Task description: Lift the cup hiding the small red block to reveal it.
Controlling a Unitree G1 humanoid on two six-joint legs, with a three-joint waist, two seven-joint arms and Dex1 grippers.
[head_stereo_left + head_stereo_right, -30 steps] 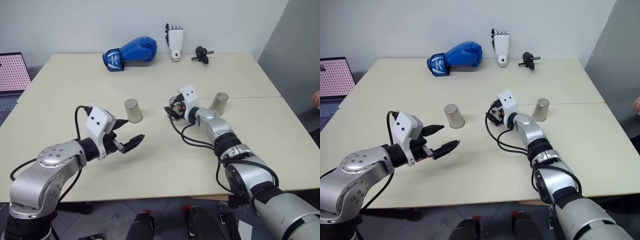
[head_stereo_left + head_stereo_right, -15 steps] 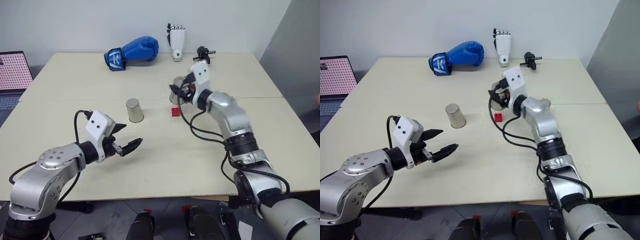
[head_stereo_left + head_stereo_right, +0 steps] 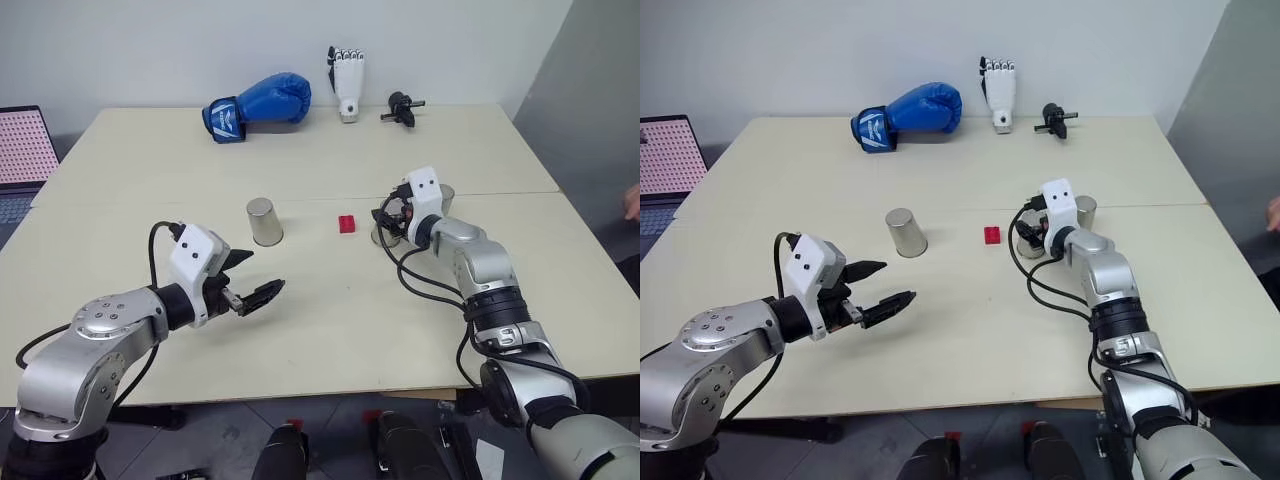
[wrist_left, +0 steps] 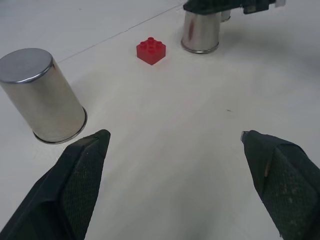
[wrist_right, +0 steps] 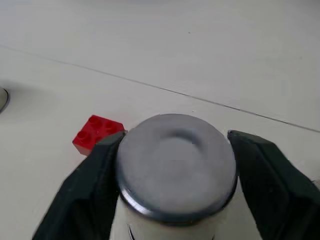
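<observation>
A little nearer you than the seam between the two table halves, you will find the small red block (image 3: 346, 223) uncovered on the table (image 3: 330, 340), studs up, between two inverted silver cups and touching neither.

Item: cup by the right gripper (image 4: 201, 32). It stands mouth-down on the table just to the right of the block. The right gripper (image 3: 388, 219) is at this cup, one black finger on each side of it; the right wrist view shows the left finger against the rim and a sliver of gap at the other, so you cannot tell whether it is gripped or merely bracketed.

Item: left cup (image 3: 264, 221). Mouth-down, well to the left of the block, free-standing.

Item: third cup (image 3: 1085, 212). Mouth-down, just behind the right wrist, partly hidden by it.

Item: left gripper (image 3: 252, 282). It hovers over bare table nearer you than the left cup, fingers spread wide apart, holding nothing.

Item: far edge of the table. A blue boxing glove (image 3: 256, 104), a white robotic hand (image 3: 347, 80) and a small black part (image 3: 402, 108).
</observation>
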